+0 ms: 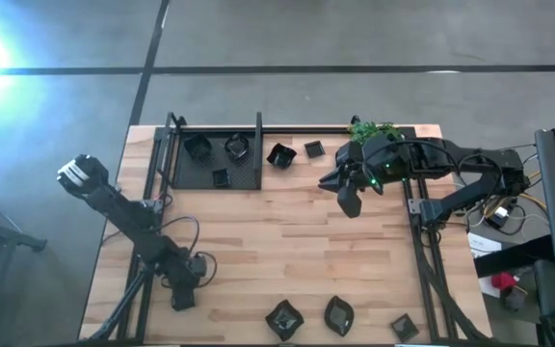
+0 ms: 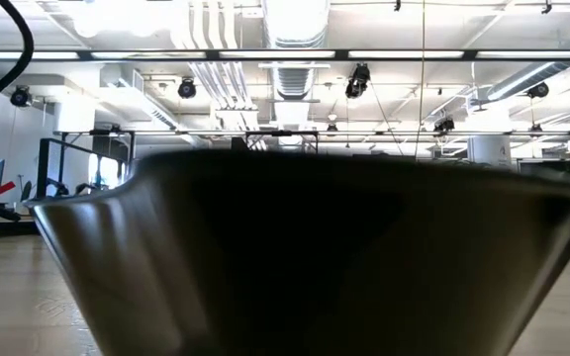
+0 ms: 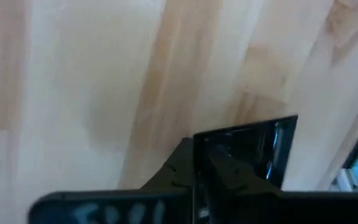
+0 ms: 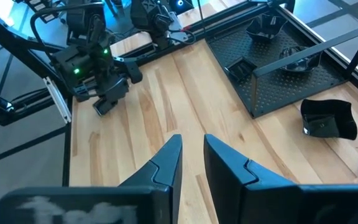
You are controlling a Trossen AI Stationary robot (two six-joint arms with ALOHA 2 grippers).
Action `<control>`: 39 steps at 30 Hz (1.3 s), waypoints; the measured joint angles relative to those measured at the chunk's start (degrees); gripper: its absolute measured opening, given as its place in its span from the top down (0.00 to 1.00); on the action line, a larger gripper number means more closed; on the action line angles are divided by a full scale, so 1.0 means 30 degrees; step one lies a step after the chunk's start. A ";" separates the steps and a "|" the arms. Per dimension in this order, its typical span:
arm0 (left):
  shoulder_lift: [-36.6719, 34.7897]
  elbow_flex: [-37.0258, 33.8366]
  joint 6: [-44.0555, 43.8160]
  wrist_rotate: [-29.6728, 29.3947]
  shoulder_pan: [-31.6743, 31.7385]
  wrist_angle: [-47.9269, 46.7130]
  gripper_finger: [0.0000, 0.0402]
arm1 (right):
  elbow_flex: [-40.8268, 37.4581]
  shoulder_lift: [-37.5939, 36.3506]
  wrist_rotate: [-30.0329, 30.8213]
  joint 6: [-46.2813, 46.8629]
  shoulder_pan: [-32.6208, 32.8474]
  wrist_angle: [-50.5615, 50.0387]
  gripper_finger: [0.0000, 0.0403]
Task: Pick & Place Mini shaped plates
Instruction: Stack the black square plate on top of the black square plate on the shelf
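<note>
pale wood-plank table; left pincer clamped on glossy square black mini plate; right pincer slightly apart, empty.

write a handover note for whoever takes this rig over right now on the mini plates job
Left gripper: low over bare wood at the table's near left corner; it holds a square black mini plate.
Right gripper: fingers slightly apart, empty, above mid table beside the plant.
Mini plates: three lie in the tray, two on the wood just right of it, and three along the near edge.
Done: three in the tray, if that is the target.
Left: the five on the wood and the one in the left gripper.
</note>
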 joint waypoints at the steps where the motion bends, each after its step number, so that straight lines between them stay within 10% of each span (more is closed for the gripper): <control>1: 0.0006 0.0024 -0.0113 0.0305 -0.0026 0.0321 0.98 | -0.0009 0.0001 0.0000 0.0003 0.0004 0.0006 0.85; 14: -0.3044 0.0058 -0.3734 -0.0131 0.0042 0.0475 1.00 | -0.0036 0.0000 0.0007 -0.0162 0.0000 -0.0007 0.85; 28: -0.8535 0.1053 -1.3427 -1.2079 0.1925 -0.1833 1.00 | -0.0036 0.0000 0.0005 -0.1312 0.0000 -0.0004 0.85; 39: -0.8642 0.3694 -1.2893 -1.4148 0.9050 -0.8178 1.00 | -0.0036 0.0000 0.0000 -0.1263 0.0000 0.0022 0.85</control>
